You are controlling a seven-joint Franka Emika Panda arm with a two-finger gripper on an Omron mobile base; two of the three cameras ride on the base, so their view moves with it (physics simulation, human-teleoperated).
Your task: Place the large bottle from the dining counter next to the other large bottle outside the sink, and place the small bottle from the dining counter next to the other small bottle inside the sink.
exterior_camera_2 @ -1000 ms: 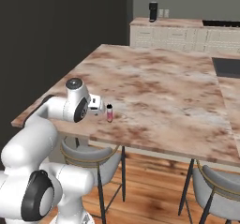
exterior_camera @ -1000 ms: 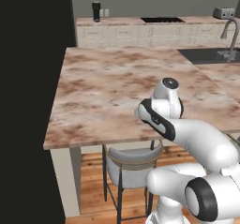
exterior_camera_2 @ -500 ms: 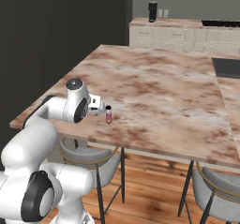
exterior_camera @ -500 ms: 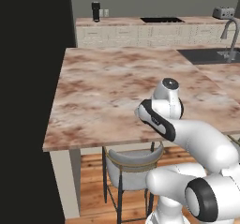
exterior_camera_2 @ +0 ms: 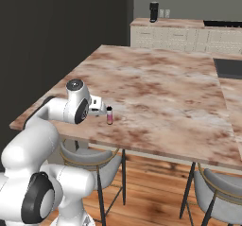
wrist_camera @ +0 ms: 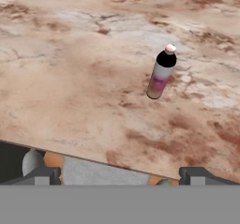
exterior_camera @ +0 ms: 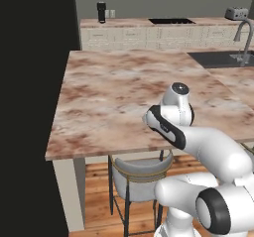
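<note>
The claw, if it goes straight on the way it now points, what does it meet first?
Probably the small bottle standing on the dining counter. The open claw aims a little left of it, so it might instead reach bare stone.

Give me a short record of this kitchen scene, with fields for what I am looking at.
Surface: dining counter, pinkish-brown marbled stone
On it: one small bottle, upright, dark top, pink-tinted label, near the counter's edge
Hand: open, holding nothing, close beside the bottle but apart from it
Under the counter: grey-seated stools
Far end: sink with curved faucet
</note>
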